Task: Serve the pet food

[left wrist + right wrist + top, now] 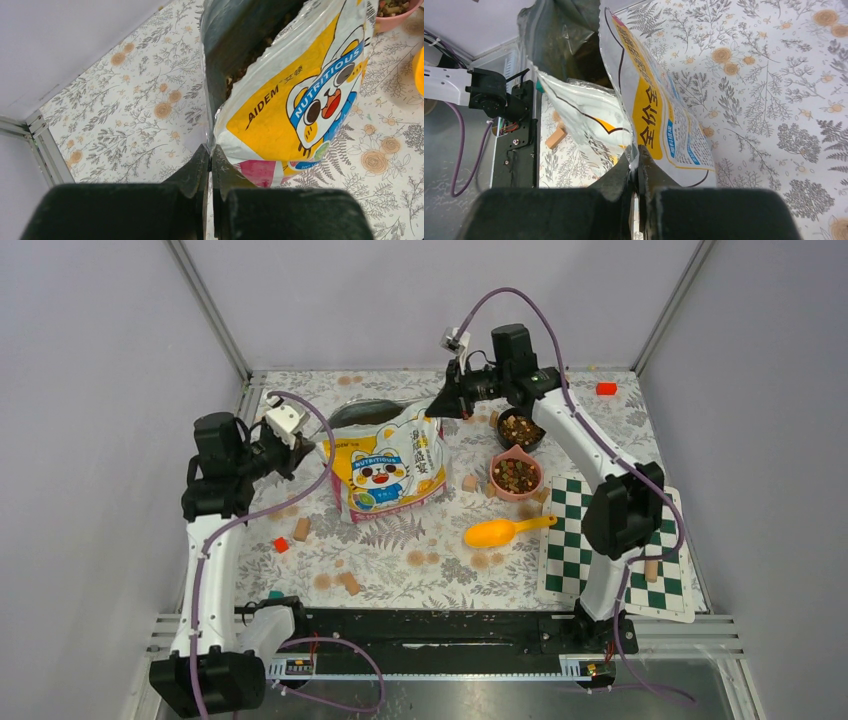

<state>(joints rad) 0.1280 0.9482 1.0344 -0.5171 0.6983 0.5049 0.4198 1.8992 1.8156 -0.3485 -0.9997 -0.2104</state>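
On the table (400, 540), both arms have hold of the bag (385, 465).
The left gripper (210, 152) is pinched tight on the bag's left edge. The right gripper (636, 157) is clamped the same way on the far right corner, and the mouth gapes open at the back. Kibble (516, 475) fills the pink bowl (492, 480) and the dark bowl (502, 440) just behind it, both right of the bag, and a bit more shows inside the bag. The scoop (495, 532) lies nearer the bases.
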